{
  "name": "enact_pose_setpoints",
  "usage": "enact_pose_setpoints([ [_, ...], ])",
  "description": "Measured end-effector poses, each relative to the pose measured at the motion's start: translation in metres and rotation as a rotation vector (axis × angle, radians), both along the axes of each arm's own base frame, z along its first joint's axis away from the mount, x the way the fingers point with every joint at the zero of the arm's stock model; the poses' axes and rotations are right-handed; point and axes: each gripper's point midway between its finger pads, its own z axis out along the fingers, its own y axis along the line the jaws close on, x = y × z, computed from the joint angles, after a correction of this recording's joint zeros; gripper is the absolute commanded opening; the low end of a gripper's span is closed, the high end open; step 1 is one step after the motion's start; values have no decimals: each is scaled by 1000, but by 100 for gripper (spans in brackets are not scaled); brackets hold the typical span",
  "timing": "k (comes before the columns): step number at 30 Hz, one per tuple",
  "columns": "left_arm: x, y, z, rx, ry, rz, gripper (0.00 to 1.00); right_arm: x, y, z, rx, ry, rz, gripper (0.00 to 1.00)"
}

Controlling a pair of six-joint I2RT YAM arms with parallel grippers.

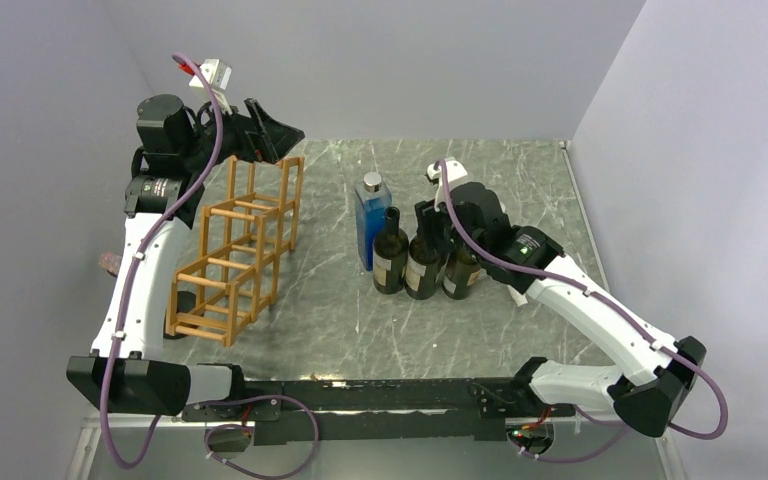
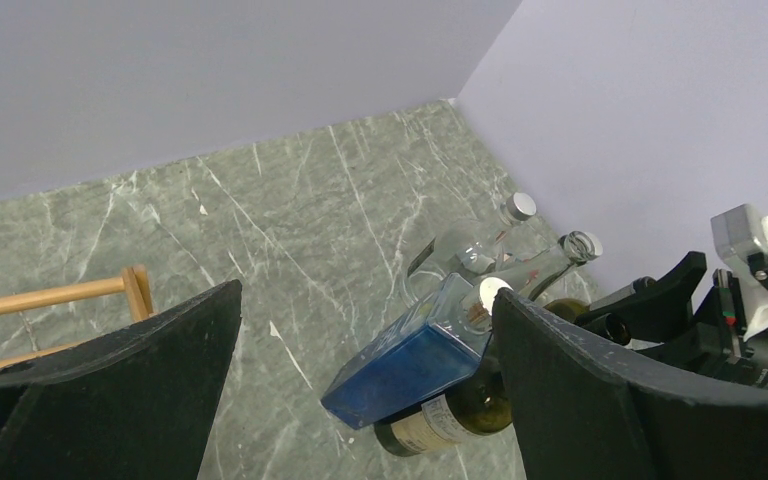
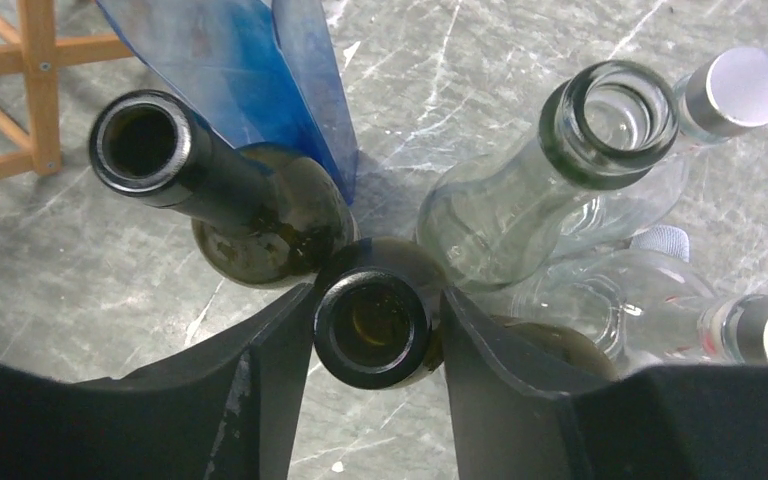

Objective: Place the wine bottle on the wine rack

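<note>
The right gripper (image 3: 377, 295) straddles the neck of the middle wine bottle (image 1: 423, 265); I cannot tell whether it pinches. The bottle stands on the table (image 1: 340, 320), with the wine rack (image 1: 240, 255) at its 9 o'clock. The left gripper (image 2: 365, 300) hangs spread and empty over the rack's 12 o'clock end.

Neighbour bottles (image 3: 260, 225) tight around wine bottle (image 3: 372, 327)

The wine rack (image 1: 245, 255) is an open frame of thin, light orange-brown wooden sticks forming cube cells. It stands on the left of the table (image 1: 330, 330) and steps up toward its far end. The wine bottle (image 1: 423, 268) is dark glass with a pale label. It stands upright with its mouth uncorked, in the middle of a row of three dark bottles (image 1: 391, 262), right of centre and well apart from the rack.
</note>
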Motion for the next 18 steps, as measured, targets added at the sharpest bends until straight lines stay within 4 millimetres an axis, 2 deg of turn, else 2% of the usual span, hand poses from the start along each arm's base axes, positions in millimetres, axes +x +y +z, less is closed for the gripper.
enact_pose_setpoints([
  [3,0,0,0,-2,0,0,99,0,-1,-8,-17,9,-13,47],
  [6,1,0,1,-2,-7,-1,99,2,-2,-13,-28,5,-24,38],
  [14,-3,-5,-1,-4,-5,-38,99,0,-4,-14,-19,-8,-44,0],
  [18,-10,-15,-6,-8,5,-98,99,-5,-6,-12,-38,1,-28,0],
])
